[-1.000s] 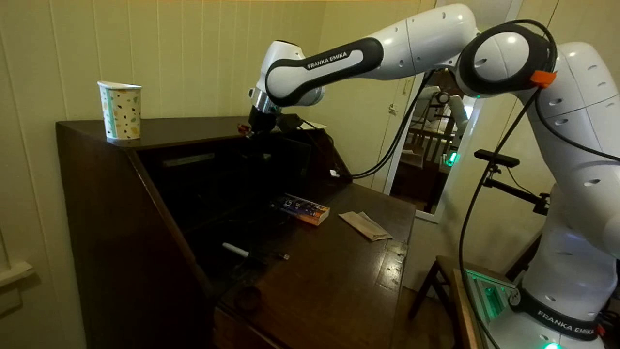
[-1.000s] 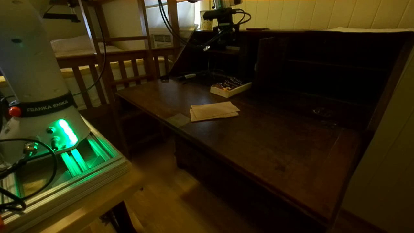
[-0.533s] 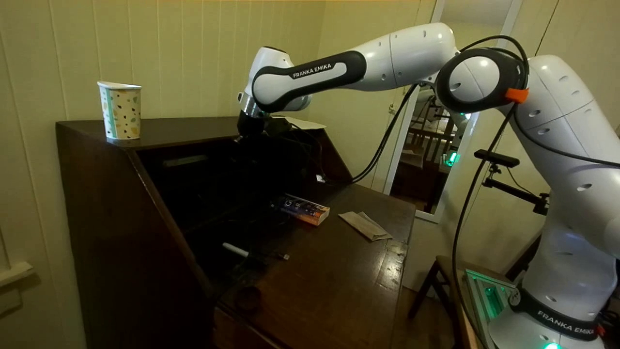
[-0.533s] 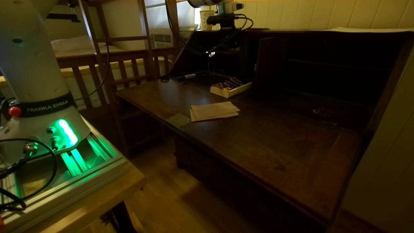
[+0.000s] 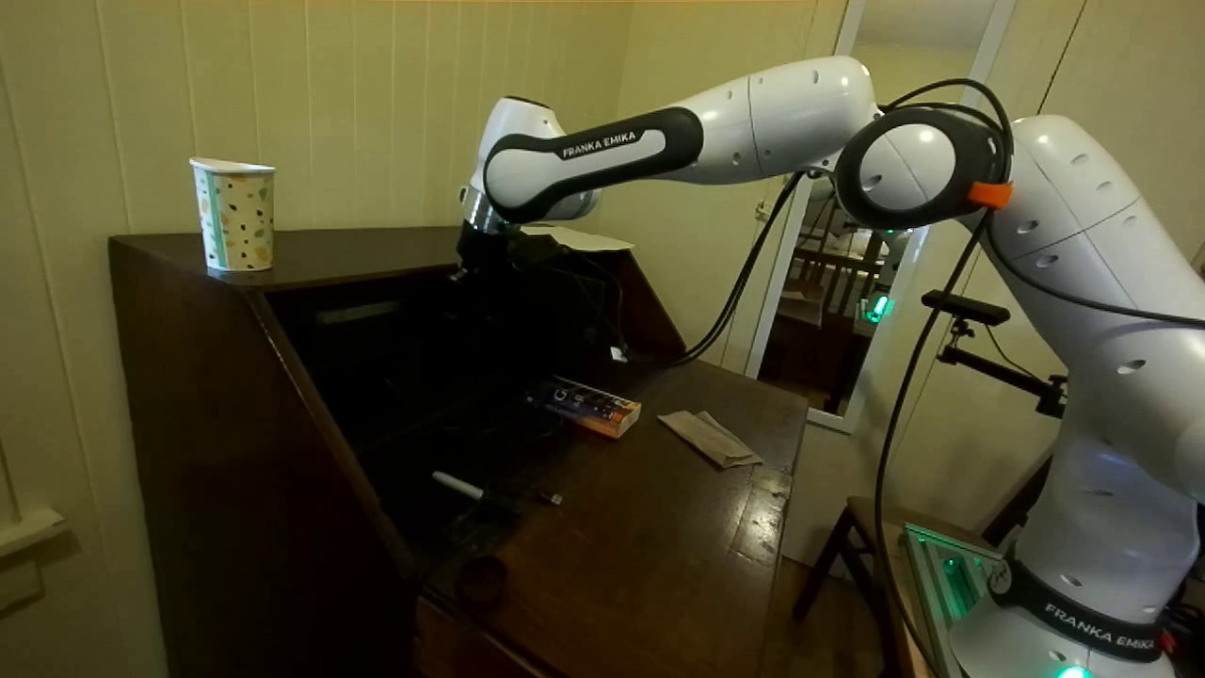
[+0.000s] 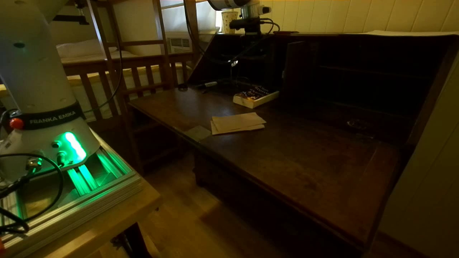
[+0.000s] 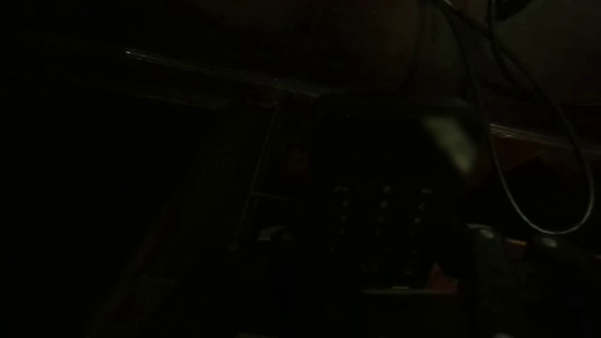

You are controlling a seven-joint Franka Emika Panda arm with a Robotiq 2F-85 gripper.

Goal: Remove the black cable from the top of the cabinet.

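The hand (image 5: 473,306) hangs at the open front of the cabinet (image 5: 254,452), towards the back edge of the bench (image 5: 650,565). Its lower part is lost in shadow in both exterior views, and the wrist view is almost black — but the fingers are spread a little over halfway; whether they hold anything, I cannot tell. That view yields a dim keypad (image 7: 381,219), its casing fading into the dark, and a thin loop of cord (image 7: 554,232) cut off at the top. Where the black cable is I cannot say for sure: a dark lead with a metal plug (image 5: 555,498) lies near a marker (image 5: 458,485), closer to the bench's end edge than the book (image 5: 588,407) is — whether that is it, I cannot tell. The book's far end fades into shadow; brown paper (image 5: 711,439), 2 layers showing, lies near the front edge. In an exterior view the wrist partly hides a cup (image 6: 228,21) on the cabinet top.
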